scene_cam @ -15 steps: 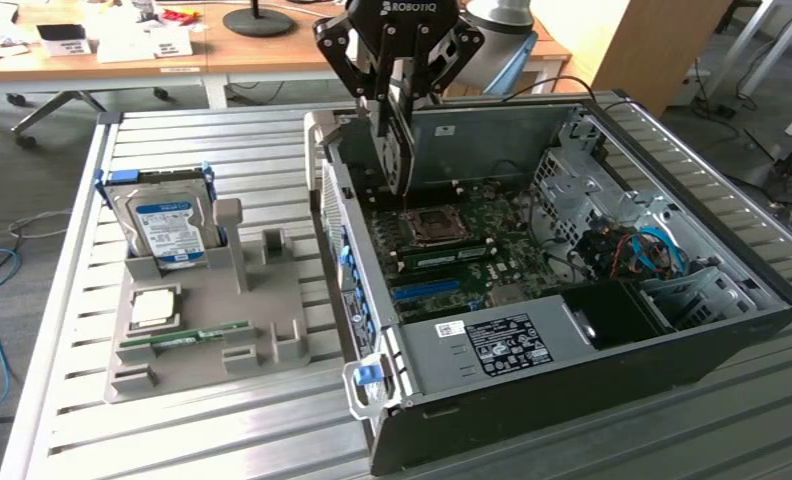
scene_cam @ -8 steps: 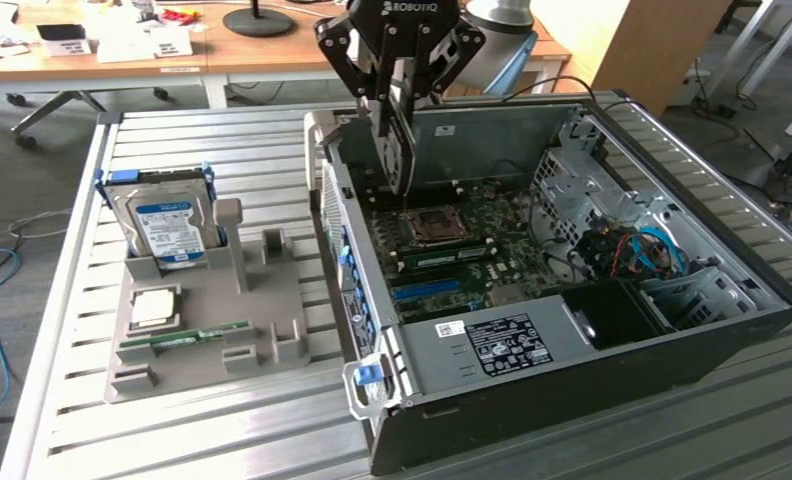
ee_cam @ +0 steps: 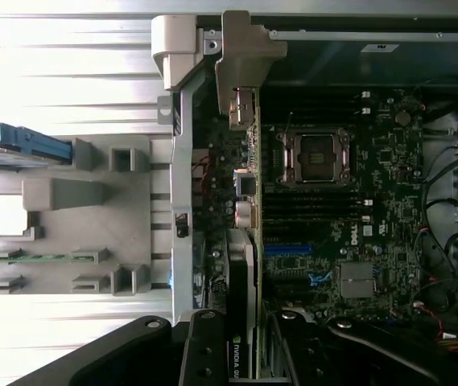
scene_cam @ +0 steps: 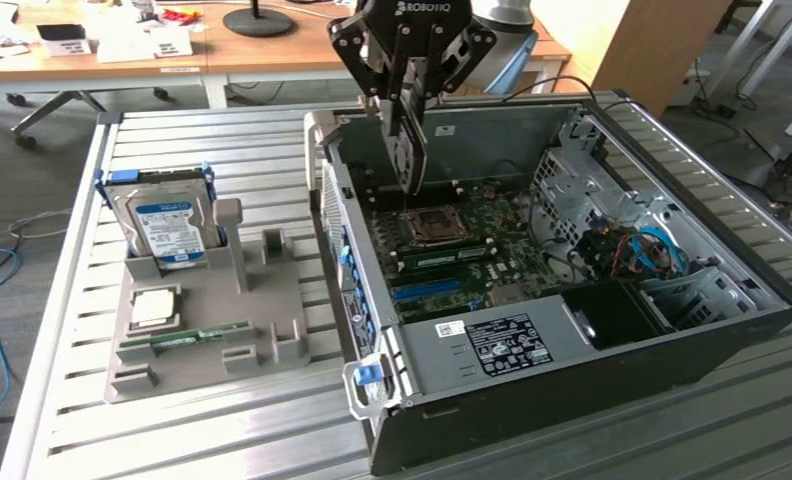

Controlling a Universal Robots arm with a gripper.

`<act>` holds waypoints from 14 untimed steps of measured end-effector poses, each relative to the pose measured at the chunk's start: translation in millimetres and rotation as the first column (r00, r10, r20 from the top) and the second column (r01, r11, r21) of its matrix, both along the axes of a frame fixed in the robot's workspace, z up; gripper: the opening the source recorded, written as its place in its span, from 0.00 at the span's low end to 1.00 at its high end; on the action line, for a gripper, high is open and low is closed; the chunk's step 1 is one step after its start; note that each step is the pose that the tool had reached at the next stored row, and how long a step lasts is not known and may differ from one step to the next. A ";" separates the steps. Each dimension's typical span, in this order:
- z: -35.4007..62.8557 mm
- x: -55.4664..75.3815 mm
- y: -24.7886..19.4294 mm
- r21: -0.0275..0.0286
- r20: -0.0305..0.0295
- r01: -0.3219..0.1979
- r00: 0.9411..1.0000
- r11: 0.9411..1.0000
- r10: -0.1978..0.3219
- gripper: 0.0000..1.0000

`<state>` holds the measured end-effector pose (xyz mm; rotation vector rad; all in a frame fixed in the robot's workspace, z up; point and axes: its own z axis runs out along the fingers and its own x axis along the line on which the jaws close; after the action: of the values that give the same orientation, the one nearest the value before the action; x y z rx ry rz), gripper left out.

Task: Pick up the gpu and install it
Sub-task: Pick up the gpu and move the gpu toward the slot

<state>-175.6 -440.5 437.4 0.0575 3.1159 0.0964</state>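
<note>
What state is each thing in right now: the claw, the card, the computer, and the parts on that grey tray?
gripper: shut on the gpu.
gpu: held on edge, hanging over the motherboard, not seated.
computer case: lying on its side, open on top.
hard drive: standing in the grey holder.
memory stick: standing on its long edge in the holder.

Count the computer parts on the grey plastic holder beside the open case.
3. A boxy silver hard drive with a blue label stands at the holder's far end; a square silver chip lies mid-holder; a slim green memory stick lies nearer the camera. None looks hidden.
</note>
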 end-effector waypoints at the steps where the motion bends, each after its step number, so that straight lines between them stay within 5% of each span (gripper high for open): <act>1: 0.0 1.9 0.0 0.000 0.000 0.000 1.000 1.000 0.000 0.27; 14: -0.1 27.7 0.0 0.000 0.000 0.000 1.000 1.000 0.000 0.27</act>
<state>-147.9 -440.5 437.3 0.0574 3.1159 0.0963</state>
